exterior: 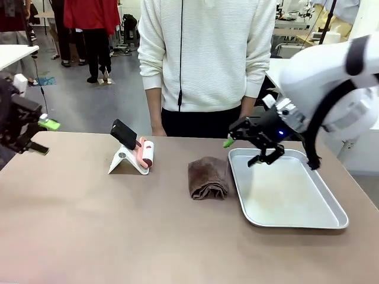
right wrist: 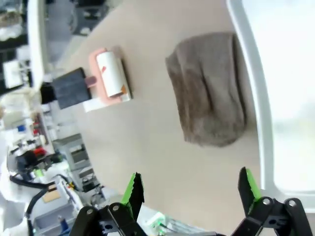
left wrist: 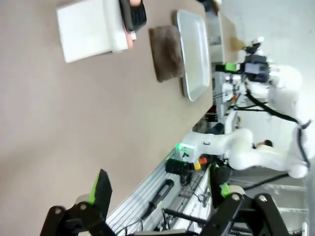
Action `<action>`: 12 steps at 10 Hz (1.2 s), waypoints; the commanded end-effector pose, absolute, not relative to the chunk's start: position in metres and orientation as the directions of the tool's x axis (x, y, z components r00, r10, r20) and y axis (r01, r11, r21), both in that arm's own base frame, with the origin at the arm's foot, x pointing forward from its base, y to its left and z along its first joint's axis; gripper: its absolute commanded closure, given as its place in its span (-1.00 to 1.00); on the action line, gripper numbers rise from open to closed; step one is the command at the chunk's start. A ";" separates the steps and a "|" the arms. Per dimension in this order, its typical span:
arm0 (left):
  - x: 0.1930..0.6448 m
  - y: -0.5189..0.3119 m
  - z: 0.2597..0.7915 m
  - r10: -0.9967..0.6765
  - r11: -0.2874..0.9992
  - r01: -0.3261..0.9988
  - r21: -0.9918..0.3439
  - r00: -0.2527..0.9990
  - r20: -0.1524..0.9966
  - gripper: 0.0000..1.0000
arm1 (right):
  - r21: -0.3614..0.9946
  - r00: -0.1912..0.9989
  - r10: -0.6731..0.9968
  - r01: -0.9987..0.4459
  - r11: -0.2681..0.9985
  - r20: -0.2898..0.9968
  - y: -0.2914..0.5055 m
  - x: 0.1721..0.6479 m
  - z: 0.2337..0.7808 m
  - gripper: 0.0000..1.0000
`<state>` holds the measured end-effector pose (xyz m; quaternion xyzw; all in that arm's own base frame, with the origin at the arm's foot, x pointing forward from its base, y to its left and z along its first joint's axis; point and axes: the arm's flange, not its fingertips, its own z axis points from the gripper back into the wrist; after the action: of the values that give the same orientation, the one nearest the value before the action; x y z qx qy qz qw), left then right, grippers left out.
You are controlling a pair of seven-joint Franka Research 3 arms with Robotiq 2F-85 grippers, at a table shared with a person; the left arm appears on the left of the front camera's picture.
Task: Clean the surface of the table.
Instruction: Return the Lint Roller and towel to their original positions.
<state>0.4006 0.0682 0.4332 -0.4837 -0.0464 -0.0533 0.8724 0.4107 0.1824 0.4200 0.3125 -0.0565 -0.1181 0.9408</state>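
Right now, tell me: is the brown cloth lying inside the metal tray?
No. In the front view the folded brown cloth lies on the table, just left of the metal tray.

Robotics laboratory. Two white robot arms are working at a taupe table (exterior: 89,236) facing a standing person (exterior: 207,59). Further workbenches cluttered with equipment (exterior: 296,18) are occupying the grey-floored hall behind, and cabled electronics on a rack (left wrist: 192,167) are showing beside the table.
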 end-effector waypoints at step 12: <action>0.375 0.100 0.411 0.084 0.299 0.195 -0.934 0.970 0.230 -1.00 | 0.968 0.955 -0.297 0.069 0.240 0.005 -0.024 0.370 0.396 -1.00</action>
<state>0.3789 0.1017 0.4108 -0.5949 -0.1203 -0.0358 0.7939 0.3687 -0.0243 0.3900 0.6062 -0.0864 -0.0994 0.7843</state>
